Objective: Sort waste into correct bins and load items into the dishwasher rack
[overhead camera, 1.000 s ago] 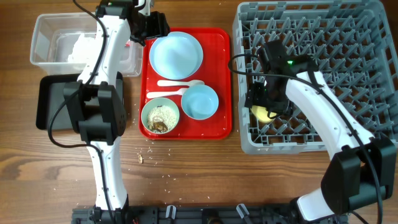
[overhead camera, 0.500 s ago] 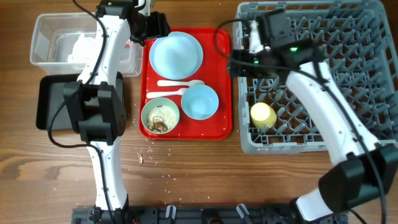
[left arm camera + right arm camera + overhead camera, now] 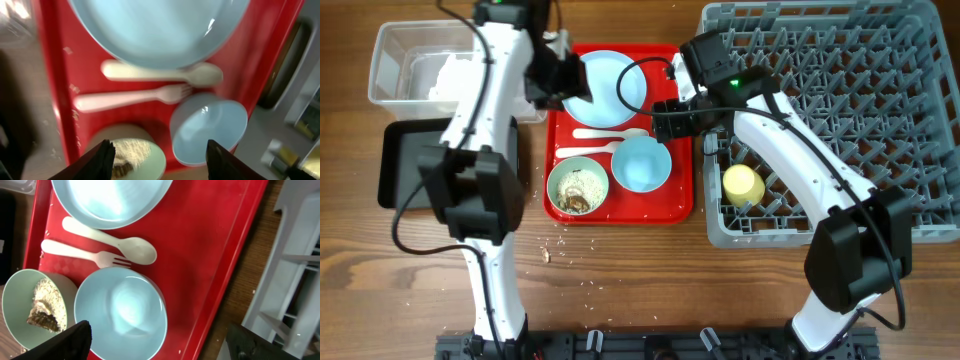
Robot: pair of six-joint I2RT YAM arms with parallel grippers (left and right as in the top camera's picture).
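The pale blue plate [image 3: 610, 90], white spoon [image 3: 612, 133], white fork [image 3: 584, 151], an empty blue bowl [image 3: 641, 164] and a bowl with rice and brown scraps [image 3: 578, 187] lie on the red tray. The yellow cup [image 3: 742, 185] lies in the grey rack [image 3: 840, 110]. My left gripper [image 3: 563, 76] is open and empty above the plate's left edge; its wrist view [image 3: 162, 160] shows the spoon [image 3: 165, 72] and fork [image 3: 130, 97]. My right gripper [image 3: 667, 117] is open and empty above the empty bowl [image 3: 122, 315]. The wrapper is hidden.
The clear tub [image 3: 395, 50] at the back left holds a white napkin [image 3: 445, 75]. The black tray [image 3: 400, 165] sits in front of it. The red tray [image 3: 620, 212] lies between the bins and the rack. Loose rice and a brown scrap [image 3: 547, 255] lie on the table.
My right gripper let go of the yellow cup in the rack and swung left over the red tray. My left gripper moved forward from the tray's back edge onto the plate's left side.
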